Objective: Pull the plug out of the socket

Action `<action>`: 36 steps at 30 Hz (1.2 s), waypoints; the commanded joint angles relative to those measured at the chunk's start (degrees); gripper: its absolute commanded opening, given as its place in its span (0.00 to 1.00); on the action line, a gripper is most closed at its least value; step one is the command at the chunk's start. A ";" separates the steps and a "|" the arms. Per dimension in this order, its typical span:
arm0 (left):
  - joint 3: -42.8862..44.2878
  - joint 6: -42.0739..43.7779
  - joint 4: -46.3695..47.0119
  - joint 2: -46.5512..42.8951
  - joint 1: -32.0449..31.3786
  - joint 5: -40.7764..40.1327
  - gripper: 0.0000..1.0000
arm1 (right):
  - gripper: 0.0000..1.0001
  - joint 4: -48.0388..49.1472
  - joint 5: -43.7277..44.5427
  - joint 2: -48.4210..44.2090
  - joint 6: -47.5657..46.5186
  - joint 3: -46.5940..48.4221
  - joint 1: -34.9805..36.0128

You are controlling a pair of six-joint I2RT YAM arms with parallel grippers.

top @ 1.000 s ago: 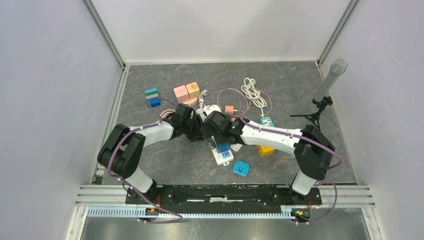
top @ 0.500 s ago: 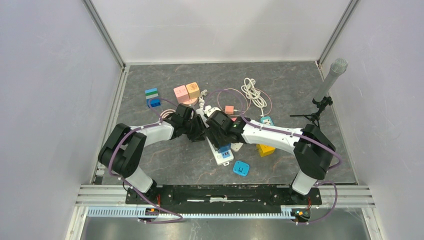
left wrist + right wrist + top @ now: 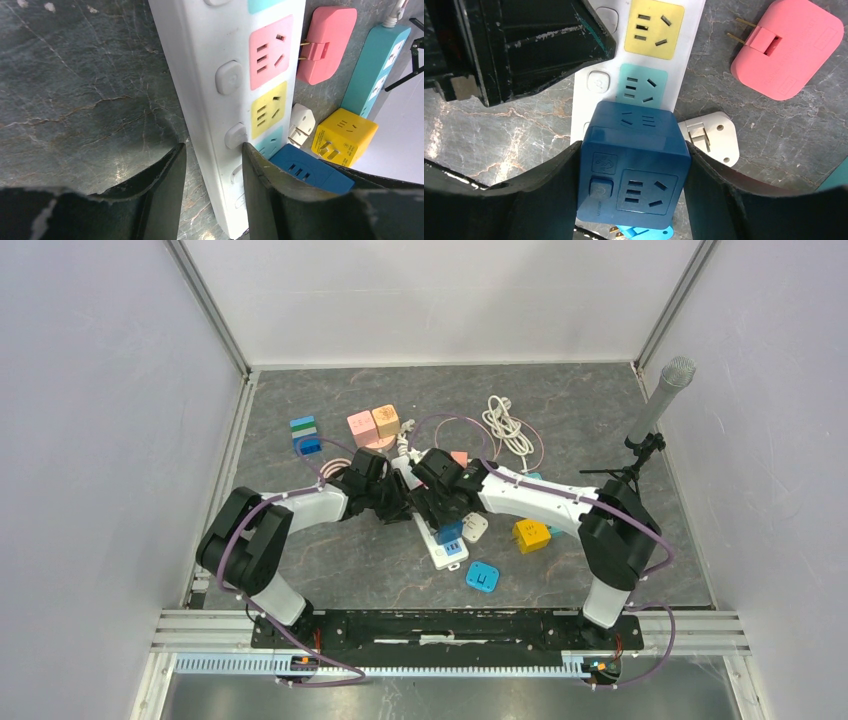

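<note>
Blue plug (image 3: 634,165) sits over the end socket of the white power strip (image 3: 220,50), mid-table; prongs hidden, can't tell if seated. Right gripper (image 3: 636,200) jaws clamped on the plug's sides. Left gripper (image 3: 212,190) jaws apart, at the strip's edge, one finger touching it. Step looks like extraction. Next move likely needs a straight pull with the strip pinned. No containers visible; pink plug (image 3: 786,47) and white plug (image 3: 709,137) lie loose on the table (image 3: 75,100).

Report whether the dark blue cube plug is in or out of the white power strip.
Cannot tell: the right tool grips the plug over the strip, prongs hidden.
</note>
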 commanded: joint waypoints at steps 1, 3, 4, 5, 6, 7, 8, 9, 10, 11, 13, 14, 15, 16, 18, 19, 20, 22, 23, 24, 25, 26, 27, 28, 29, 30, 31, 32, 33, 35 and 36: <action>-3.83 0.95 -10.20 3.39 -0.73 -8.77 0.51 | 0.00 4.19 -9.65 -0.47 1.42 6.71 -0.45; -4.07 0.76 -10.20 3.41 -0.69 -8.88 0.51 | 0.00 4.81 -11.68 0.21 1.16 6.51 -0.38; -4.18 0.68 -10.33 3.47 -0.65 -8.99 0.51 | 0.00 4.71 -11.83 0.64 0.92 6.36 -0.35; -4.14 0.67 -10.73 3.55 -0.65 -9.18 0.51 | 0.00 4.57 -11.65 0.74 0.65 6.25 -0.38; -4.09 0.67 -11.12 3.57 -0.66 -9.38 0.51 | 0.00 4.86 -11.45 0.51 0.21 6.02 -0.27; -4.13 0.67 -11.36 3.47 -0.69 -9.67 0.50 | 0.00 6.46 -11.28 -0.14 -0.79 5.49 0.00; -4.23 0.67 -11.49 3.48 -0.69 -9.93 0.50 | 0.00 8.78 -10.36 -1.57 -2.19 4.22 0.81; -4.31 0.67 -11.60 3.50 -0.65 -10.25 0.50 | 0.00 10.74 -8.76 -2.79 -3.52 2.73 1.87; -4.33 0.67 -11.77 3.56 -0.65 -10.37 0.50 | 0.00 12.88 -6.19 -4.11 -5.12 1.42 2.83; -4.37 0.67 -11.93 3.70 -0.65 -10.47 0.50 | 0.00 13.47 -3.99 -4.79 -6.43 0.44 3.91; -4.34 0.67 -12.20 3.94 -0.69 -10.63 0.49 | 0.00 14.08 -0.36 -5.56 -9.02 -1.07 5.48; -4.38 0.59 -12.21 3.89 -0.66 -10.66 0.49 | 0.00 13.98 1.23 -5.70 -9.43 -1.68 5.94; -4.36 0.58 -12.29 4.04 -0.66 -10.73 0.49 | 0.00 14.04 2.12 -5.91 -9.29 -2.39 6.11; -4.33 0.58 -12.31 4.11 -0.65 -10.72 0.49 | 0.00 14.05 2.47 -6.05 -8.68 -2.78 6.12; -4.30 0.58 -12.57 4.32 -0.65 -10.85 0.49 | 0.00 14.16 2.38 -6.56 -6.88 -3.31 5.88; -4.26 0.58 -12.66 4.40 -0.68 -10.91 0.49 | 0.00 14.02 1.12 -6.56 -5.90 -3.24 5.25; -4.27 0.49 -12.72 4.58 -0.72 -10.99 0.49 | 0.00 14.14 -1.08 -6.56 -4.59 -3.26 3.99; -4.31 0.34 -12.77 4.76 -0.65 -10.94 0.49 | 0.00 14.67 -5.61 -6.83 -2.18 -3.89 1.25; -4.38 0.25 -12.75 4.82 -0.65 -11.00 0.49 | 0.00 15.04 -7.27 -7.16 -1.30 -4.39 -0.02; -4.41 0.23 -12.74 4.89 -0.65 -10.99 0.49 | 0.00 15.08 -7.37 -7.41 -0.98 -4.64 -0.84; -4.42 0.23 -12.75 4.91 -0.69 -11.08 0.49 | 0.00 15.06 -7.38 -7.48 -1.09 -4.52 -1.07; -4.42 0.23 -12.75 4.90 -0.71 -11.13 0.49 | 0.00 14.91 -8.79 -7.45 -1.16 -4.26 -1.04; -4.52 0.23 -12.77 4.90 -0.65 -11.24 0.49 | 0.00 14.88 -9.67 -7.39 -1.20 -4.06 -1.12; -4.53 0.23 -12.83 4.88 -0.67 -11.34 0.49 | 0.00 15.00 -10.08 -7.23 -1.54 -3.79 -0.90; -4.45 0.23 -12.83 4.92 -0.65 -11.36 0.49 | 0.00 15.09 -9.83 -7.02 -2.33 -3.43 -0.34; -4.45 0.23 -12.84 4.94 -0.65 -11.30 0.49 | 0.00 14.78 -8.10 -6.77 -3.62 -2.87 0.82; -4.40 0.23 -12.84 5.00 -0.66 -11.34 0.49 | 0.00 13.68 -3.11 -6.43 -5.79 -1.73 2.49; -4.26 0.23 -12.84 5.09 -0.69 -11.36 0.49 | 0.00 12.81 0.69 -6.11 -7.93 -0.79 4.00; -4.18 0.27 -12.97 5.12 -0.65 -11.35 0.49 | 0.00 11.64 4.11 -5.64 -10.27 0.26 5.26; -4.06 0.31 -13.10 5.38 -0.65 -11.39 0.49 | 0.00 11.40 5.32 -5.82 -11.60 0.94 5.52; -3.95 0.31 -13.17 5.56 -0.68 -11.43 0.49 | 0.00 11.60 5.81 -6.23 -12.08 0.96 5.51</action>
